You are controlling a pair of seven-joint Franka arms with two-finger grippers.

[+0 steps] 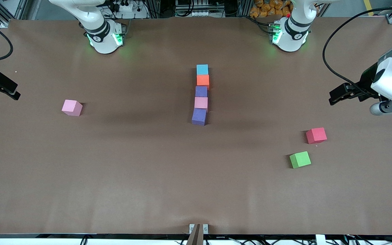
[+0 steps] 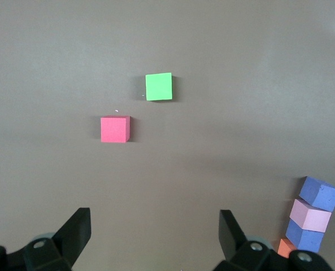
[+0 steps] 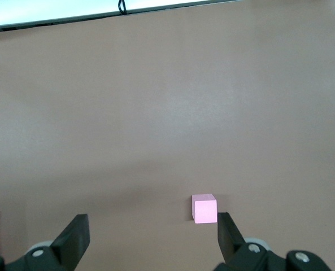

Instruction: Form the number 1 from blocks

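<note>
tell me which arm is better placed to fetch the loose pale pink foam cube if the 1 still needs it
Right. The loose pale pink foam cube lies toward the right arm's end of the table, below the open right gripper. The open left gripper is over the other end, by the red foam cube and green foam cube.

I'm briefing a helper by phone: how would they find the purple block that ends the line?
Find the column of five blocks mid-table, light blue block at the robots' end. The purple block is the one nearest the front camera, next to the pink block. Unlike the other purple block, it sits slightly skewed.
</note>
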